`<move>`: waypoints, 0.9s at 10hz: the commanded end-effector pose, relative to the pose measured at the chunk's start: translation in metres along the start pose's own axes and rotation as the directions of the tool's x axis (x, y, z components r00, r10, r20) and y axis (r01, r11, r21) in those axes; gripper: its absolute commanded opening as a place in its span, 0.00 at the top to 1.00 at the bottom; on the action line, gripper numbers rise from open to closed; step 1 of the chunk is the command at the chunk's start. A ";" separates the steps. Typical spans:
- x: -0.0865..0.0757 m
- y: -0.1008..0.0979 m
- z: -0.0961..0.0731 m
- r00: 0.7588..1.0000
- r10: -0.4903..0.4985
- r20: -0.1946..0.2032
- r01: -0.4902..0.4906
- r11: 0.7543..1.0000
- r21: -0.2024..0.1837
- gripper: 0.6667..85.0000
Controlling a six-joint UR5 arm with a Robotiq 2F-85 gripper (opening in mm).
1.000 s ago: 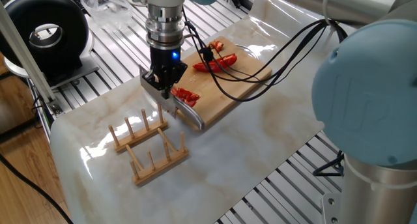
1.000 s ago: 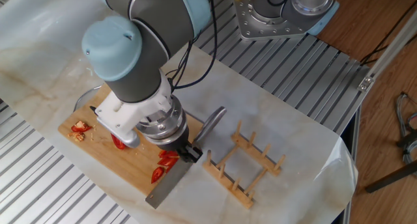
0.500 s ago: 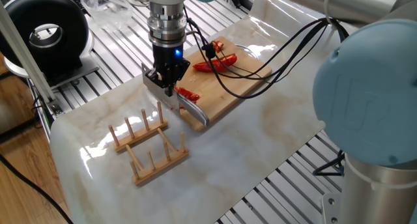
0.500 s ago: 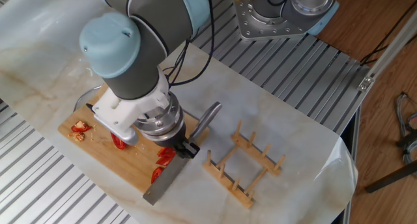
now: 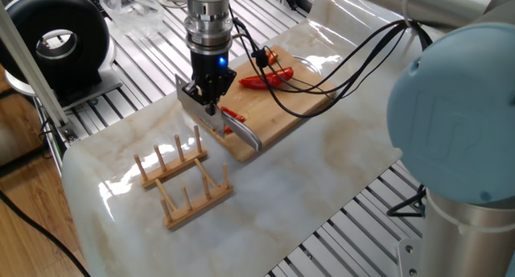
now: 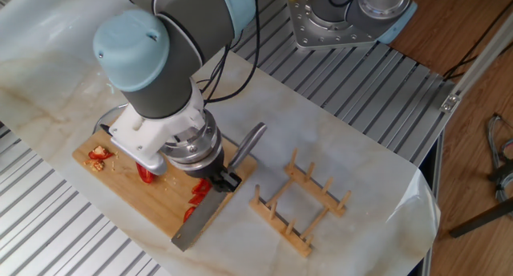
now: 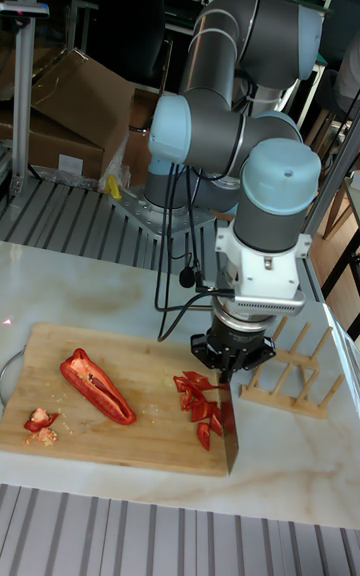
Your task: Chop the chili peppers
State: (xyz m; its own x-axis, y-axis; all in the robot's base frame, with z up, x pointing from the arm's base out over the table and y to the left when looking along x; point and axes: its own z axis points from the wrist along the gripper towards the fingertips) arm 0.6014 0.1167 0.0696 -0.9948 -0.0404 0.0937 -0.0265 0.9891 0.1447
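A wooden cutting board (image 5: pixel 286 106) lies on the marble sheet. On it is one long red chili pepper half (image 7: pixel 96 386). Several cut red bits (image 7: pixel 200 398) lie near the board's end, and a few small scraps (image 6: pixel 98 155) sit at its far end. My gripper (image 5: pixel 211 102) is shut on a knife (image 6: pixel 192 226). Its grey blade (image 7: pixel 230 433) stands edge-down on the board beside the cut bits (image 6: pixel 197 197). The knife handle (image 5: pixel 245 135) sticks out past the board's edge.
A wooden peg rack (image 5: pixel 182 178) stands on the marble just beyond the board's end. Black cables (image 5: pixel 322 68) hang across the board. A black round device (image 5: pixel 56 37) sits at the table's back corner. Slatted aluminium (image 6: pixel 48 228) borders the sheet.
The gripper and knife have shifted a little along the board, from its end toward the cut bits and the long pepper half. The pepper and rack have not moved.
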 end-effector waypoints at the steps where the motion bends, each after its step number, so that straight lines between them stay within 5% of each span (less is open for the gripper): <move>1: -0.001 -0.001 -0.004 1.000 -0.009 0.003 0.009 1.000 -0.007 0.99; 9: 0.002 -0.015 -0.010 0.999 -0.051 0.005 0.051 0.998 0.025 0.99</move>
State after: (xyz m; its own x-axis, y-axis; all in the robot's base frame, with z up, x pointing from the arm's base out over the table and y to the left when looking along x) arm 0.6014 0.1022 0.0755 -0.9929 -0.0865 0.0816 -0.0764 0.9899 0.1193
